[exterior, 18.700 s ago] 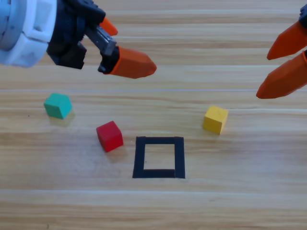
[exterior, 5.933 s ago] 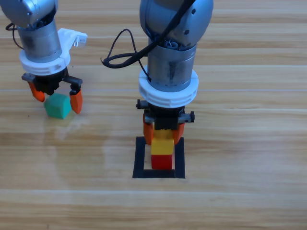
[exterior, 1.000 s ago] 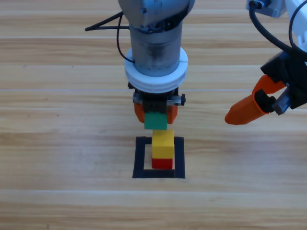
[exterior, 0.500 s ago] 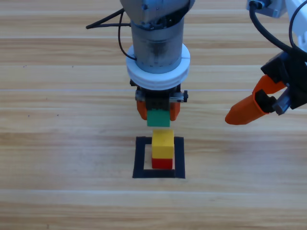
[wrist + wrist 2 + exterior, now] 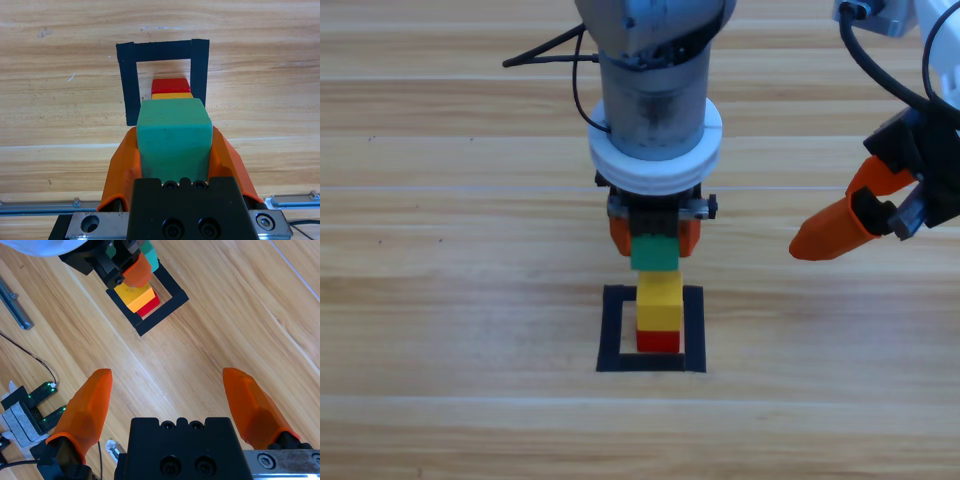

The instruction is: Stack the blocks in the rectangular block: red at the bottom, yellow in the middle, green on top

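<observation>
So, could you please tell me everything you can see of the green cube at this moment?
The green cube is a small, matte, teal-green block with softly rounded edges and plain faces. It is clamped between the two orange jaws of the left gripper, one jaw against each side. It sits level, held just behind and above the yellow cube, which rests on the red cube inside the black tape square. Whether it touches the yellow cube cannot be told.
</observation>
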`<action>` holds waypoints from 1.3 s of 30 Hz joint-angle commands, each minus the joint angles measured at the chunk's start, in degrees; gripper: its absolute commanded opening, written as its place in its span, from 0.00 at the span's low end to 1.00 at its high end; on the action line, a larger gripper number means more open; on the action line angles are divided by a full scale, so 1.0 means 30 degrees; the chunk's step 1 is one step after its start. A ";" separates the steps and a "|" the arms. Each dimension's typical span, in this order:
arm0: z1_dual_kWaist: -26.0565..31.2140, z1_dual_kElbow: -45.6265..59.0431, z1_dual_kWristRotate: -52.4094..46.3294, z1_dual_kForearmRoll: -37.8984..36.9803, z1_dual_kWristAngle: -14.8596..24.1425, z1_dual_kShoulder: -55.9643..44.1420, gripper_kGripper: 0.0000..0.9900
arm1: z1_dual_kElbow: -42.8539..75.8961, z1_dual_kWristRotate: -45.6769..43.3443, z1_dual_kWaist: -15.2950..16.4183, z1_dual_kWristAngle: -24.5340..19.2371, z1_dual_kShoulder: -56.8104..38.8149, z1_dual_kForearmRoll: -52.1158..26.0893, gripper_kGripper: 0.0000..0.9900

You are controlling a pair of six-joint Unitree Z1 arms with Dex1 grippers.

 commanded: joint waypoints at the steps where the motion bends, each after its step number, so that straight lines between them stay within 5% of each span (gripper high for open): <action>1: -0.0566 0.0286 -0.0211 0.0081 0.0080 0.1211 0.00 | -0.0129 -0.0081 -0.0469 -0.0268 0.1317 0.0293 0.99; 39: -0.0566 0.0403 -0.0768 0.0051 0.0021 0.1503 0.00 | -0.0334 -0.0140 -0.0499 -0.0444 0.1845 0.0322 0.99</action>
